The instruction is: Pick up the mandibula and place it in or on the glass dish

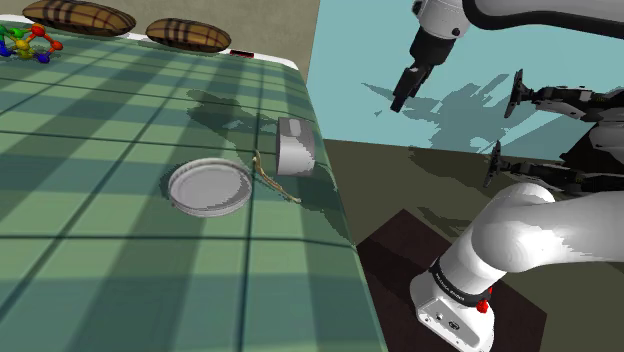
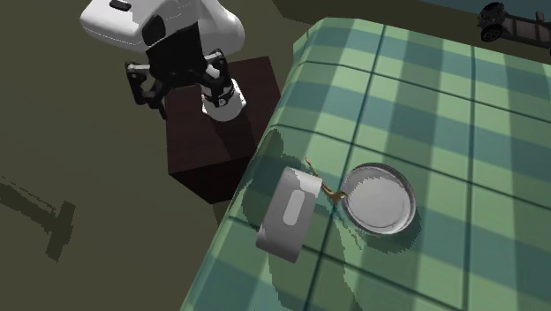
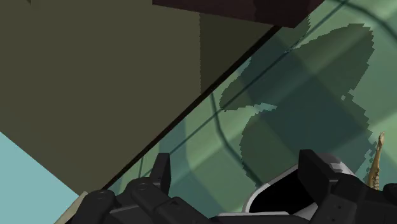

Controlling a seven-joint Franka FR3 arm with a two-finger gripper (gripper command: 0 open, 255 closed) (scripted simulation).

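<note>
The mandibula (image 1: pixel 268 178) is a thin tan bone lying on the green plaid surface, between the round, shallow glass dish (image 1: pixel 209 187) and a grey cup-shaped container (image 1: pixel 295 145). My gripper (image 1: pixel 400 100) hangs open high above the floor, beyond the surface's edge and well off from the bone. From the second exterior view the gripper (image 2: pixel 181 84) is over the dark stand, while the bone (image 2: pixel 322 181) rests against the dish (image 2: pixel 380 199). In the wrist view the fingers (image 3: pixel 162 172) stand apart with nothing between them, and the mandibula (image 3: pixel 377 162) is off to one side.
The grey container (image 2: pixel 290 215) lies near the surface's edge (image 1: pixel 340 210), right next to the bone. Two plaid pillows (image 1: pixel 80 15) and a colourful toy (image 1: pixel 25 42) sit at the far end. The dark stand box (image 2: pixel 221 132) is beside the surface. Black wheeled frames (image 1: pixel 560 100) stand behind the arm.
</note>
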